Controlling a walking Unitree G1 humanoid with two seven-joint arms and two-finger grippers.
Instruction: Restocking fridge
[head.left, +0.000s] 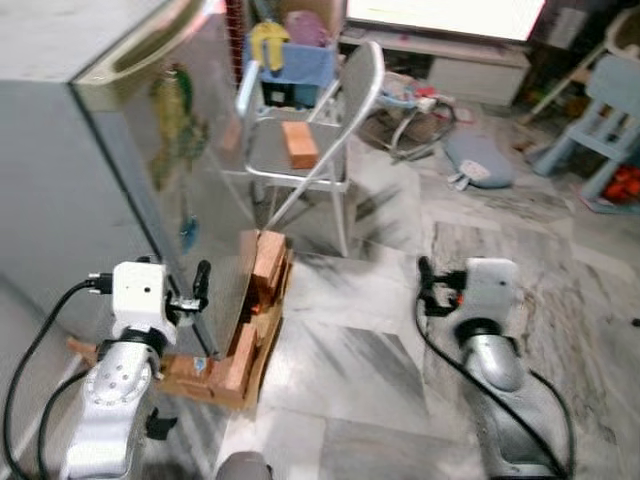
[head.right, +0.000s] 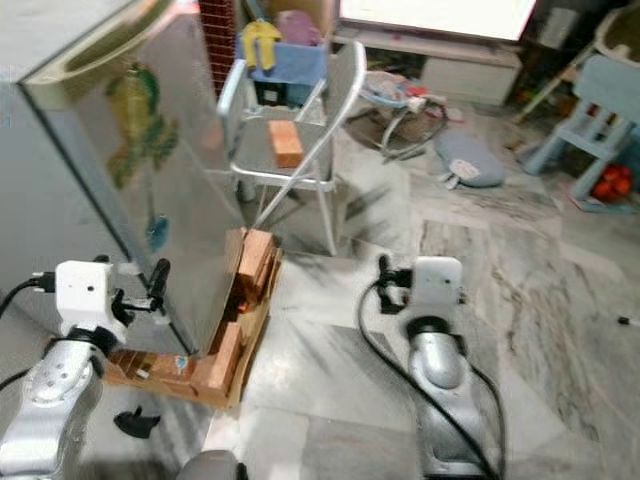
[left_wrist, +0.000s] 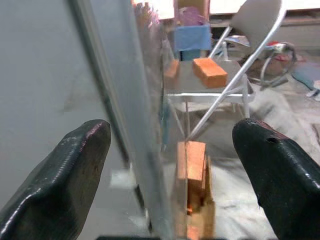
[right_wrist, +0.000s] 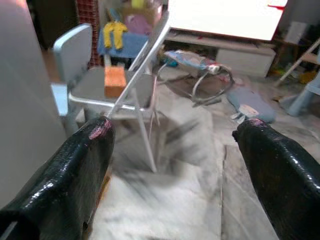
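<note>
Fridge, a tall silver box with a glossy reflective side panel (head.left: 175, 150), stands at the robot's left in the left eye view, its front corner just ahead of the left gripper (head.left: 190, 290). A grey metal folding chair (head.left: 330, 130) sits beyond that corner, an orange rectangular brick-like block (head.left: 299, 144) lying on its seat near the front edge. At the foot of the fridge a brown cardboard tray with wooden blocks (head.left: 250, 330) lies flat on the floor. The right gripper (head.left: 432, 285) hovers over the grey marbled tile floor (head.left: 360, 350), well apart from the fridge.

The right eye view gives the same layout, the block's long axis running roughly front to back on the seat.

In the left wrist view the two black fingers (left_wrist: 60, 175) are spread wide, straddling the fridge's vertical edge (left_wrist: 150, 125), nothing between them.

In the right wrist view the fingers (right_wrist: 70, 170) are likewise parted and empty, pointed toward the chair, with the block ahead and toward the fridge side.

My judgement: the left arm is nearer the fridge, and any door edge lies straight ahead of it; which face is the door I cannot tell
</note>
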